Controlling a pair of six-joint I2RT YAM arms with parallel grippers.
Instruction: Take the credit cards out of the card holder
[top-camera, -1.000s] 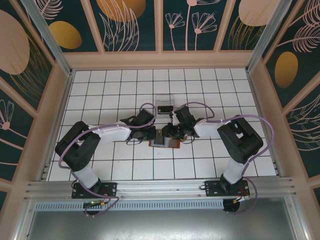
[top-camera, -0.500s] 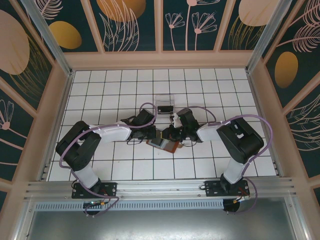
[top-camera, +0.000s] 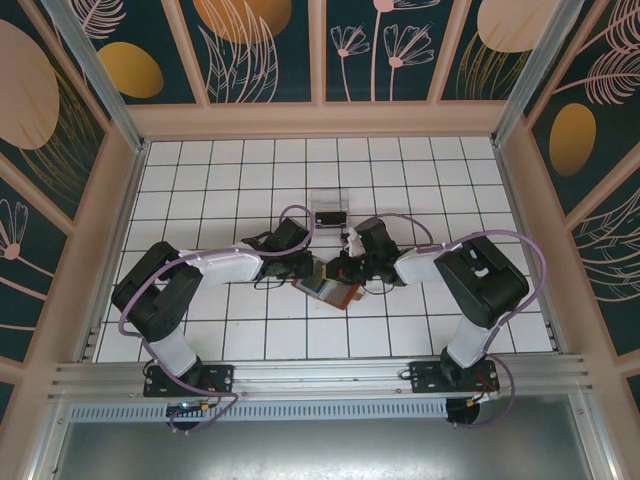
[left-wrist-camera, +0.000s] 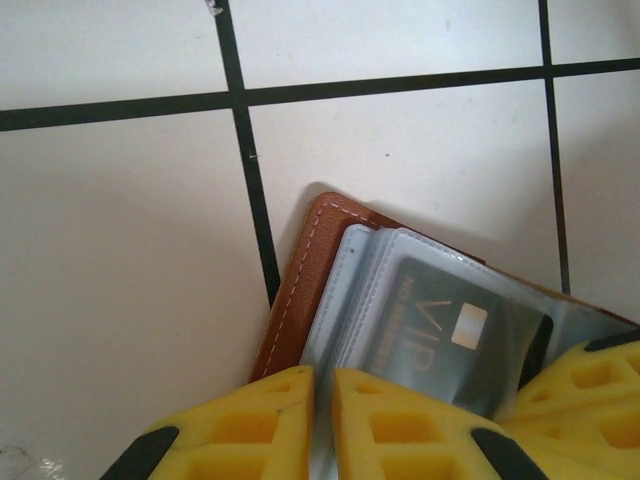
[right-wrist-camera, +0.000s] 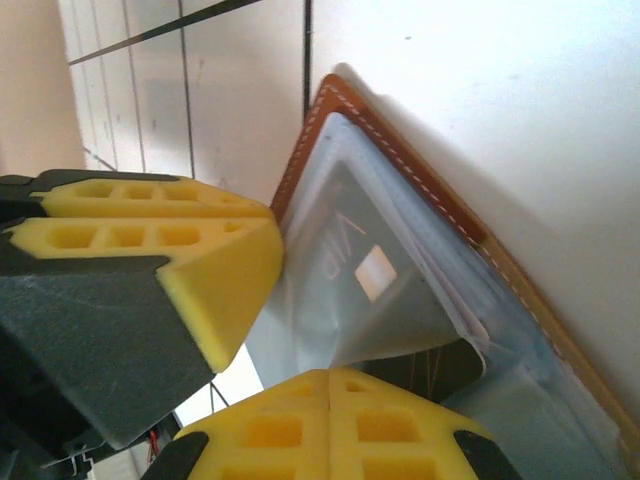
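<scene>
Left gripper (left-wrist-camera: 322, 420): fingers drawn narrow, card holder (left-wrist-camera: 290, 300) pinched at its near edge. Right gripper (top-camera: 346, 268): nearly shut, set close against clear sleeves (right-wrist-camera: 400, 290). Credit cards (left-wrist-camera: 440, 330) lodged in sleeves just ahead of left fingers, holder laid open. Risk judged: sleeve caught instead of card, so holder dragged or plastic torn. "VIP" read on dark card; smaller print blurred

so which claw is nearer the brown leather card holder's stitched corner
left. left claw grips the brown leather card holder beside that corner; right claw pinches its clear plastic sleeve farther along
</scene>
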